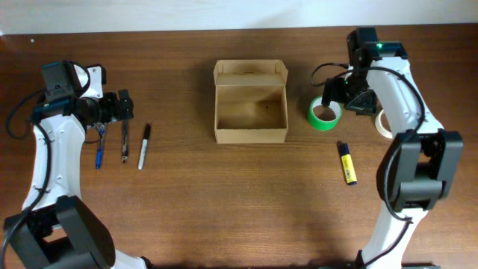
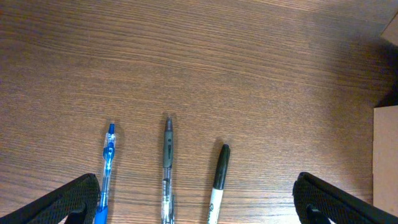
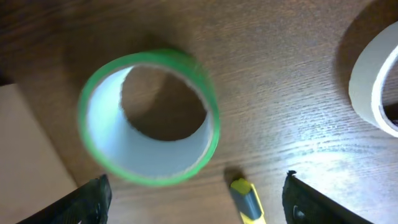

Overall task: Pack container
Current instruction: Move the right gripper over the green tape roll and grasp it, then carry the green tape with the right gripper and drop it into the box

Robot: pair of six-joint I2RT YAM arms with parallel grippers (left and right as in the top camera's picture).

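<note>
The container point(image 1: 251, 135) is an open, empty tan cardboard box at table centre, its flap lid folded back. Its edge shows in the left wrist view point(image 2: 387, 163) and the right wrist view point(image 3: 25, 163). My right gripper point(image 1: 345, 97) point(image 3: 196, 202) is open and empty, hovering over a green tape roll point(image 1: 326, 113) point(image 3: 149, 115) that lies right of the box. My left gripper point(image 1: 123, 104) point(image 2: 199, 205) is open and empty above a blue pen point(image 1: 98, 154) point(image 2: 107, 168), a clear grey pen point(image 1: 124, 142) point(image 2: 166, 168) and a black marker point(image 1: 144, 146) point(image 2: 219, 183).
A white tape roll point(image 1: 382, 124) point(image 3: 373, 87) lies right of the green one, partly under my right arm. A yellow highlighter point(image 1: 348, 164) point(image 3: 245, 200) lies nearer the front, right of the box.
</note>
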